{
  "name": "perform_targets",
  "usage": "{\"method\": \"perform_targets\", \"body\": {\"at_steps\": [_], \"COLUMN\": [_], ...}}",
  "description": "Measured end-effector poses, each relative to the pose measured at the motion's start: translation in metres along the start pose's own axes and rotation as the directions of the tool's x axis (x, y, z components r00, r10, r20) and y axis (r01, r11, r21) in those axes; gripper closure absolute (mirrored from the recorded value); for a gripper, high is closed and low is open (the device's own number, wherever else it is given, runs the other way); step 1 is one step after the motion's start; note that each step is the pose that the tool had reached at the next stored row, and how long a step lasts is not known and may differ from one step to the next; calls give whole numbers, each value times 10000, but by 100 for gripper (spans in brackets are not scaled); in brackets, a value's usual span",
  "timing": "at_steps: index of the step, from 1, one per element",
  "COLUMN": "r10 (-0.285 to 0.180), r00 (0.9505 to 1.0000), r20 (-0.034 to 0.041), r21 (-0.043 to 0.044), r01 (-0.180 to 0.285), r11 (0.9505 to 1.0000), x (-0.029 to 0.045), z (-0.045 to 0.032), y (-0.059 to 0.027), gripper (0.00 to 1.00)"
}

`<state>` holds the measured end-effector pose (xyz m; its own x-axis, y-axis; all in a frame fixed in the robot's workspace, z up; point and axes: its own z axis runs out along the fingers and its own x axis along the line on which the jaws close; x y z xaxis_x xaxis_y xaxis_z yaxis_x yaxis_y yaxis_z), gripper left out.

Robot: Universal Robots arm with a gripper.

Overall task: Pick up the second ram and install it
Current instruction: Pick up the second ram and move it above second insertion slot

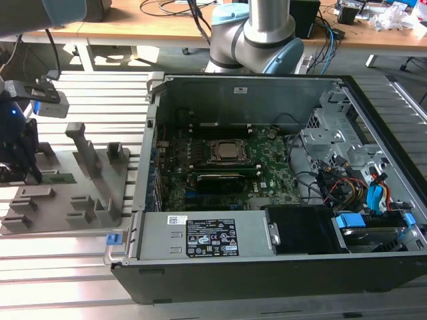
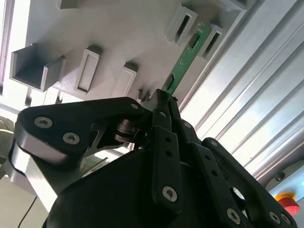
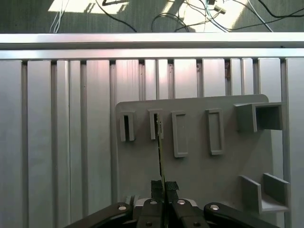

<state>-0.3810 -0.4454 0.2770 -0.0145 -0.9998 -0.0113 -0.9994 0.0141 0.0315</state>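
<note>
Around the work we see an open computer case (image 1: 200,235) lying on the slatted metal desk (image 1: 67,273). Inside it are a green motherboard (image 1: 275,168), a CPU socket (image 1: 227,152) and a tangle of cables (image 1: 360,190) toward the exterior view's right. The arm's base (image 1: 257,30) stands behind the case. Close beside the case, toward the exterior view's left, sits the grey holder tray (image 1: 67,223) with its raised slot blocks, and nothing lies between tray and case but bare slats. The exterior view shows the claw (image 1: 32,175) low over the tray and the second ram (image 1: 59,177) as a short green sliver beside it. In the second wrist view we see much more: the claw (image 2: 161,97) is closed on the near end of the second ram (image 2: 183,64), and a red button (image 2: 289,204) shows at the edge. In the first wrist view the strip (image 3: 160,152) appears edge-on as a thin dark line running from the claw (image 3: 164,186) to one of the tray's slots. The ram is a long, narrow, flat green board with small dark chips, and its far end lies among the slot blocks. We cannot tell whether it is lifted clear of the tray.
</note>
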Motion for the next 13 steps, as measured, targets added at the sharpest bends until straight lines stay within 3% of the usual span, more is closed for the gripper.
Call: {"method": "perform_targets", "body": {"at_steps": [4,13], "r10": [0,0], "r00": [10000,10000], "r20": [-1,0], "r21": [-1,0], "r01": [0,0], "r11": [10000,10000], "x": [-1,-3], "z": [-118,-270], "y": [4,8], "gripper": [86,86]}}
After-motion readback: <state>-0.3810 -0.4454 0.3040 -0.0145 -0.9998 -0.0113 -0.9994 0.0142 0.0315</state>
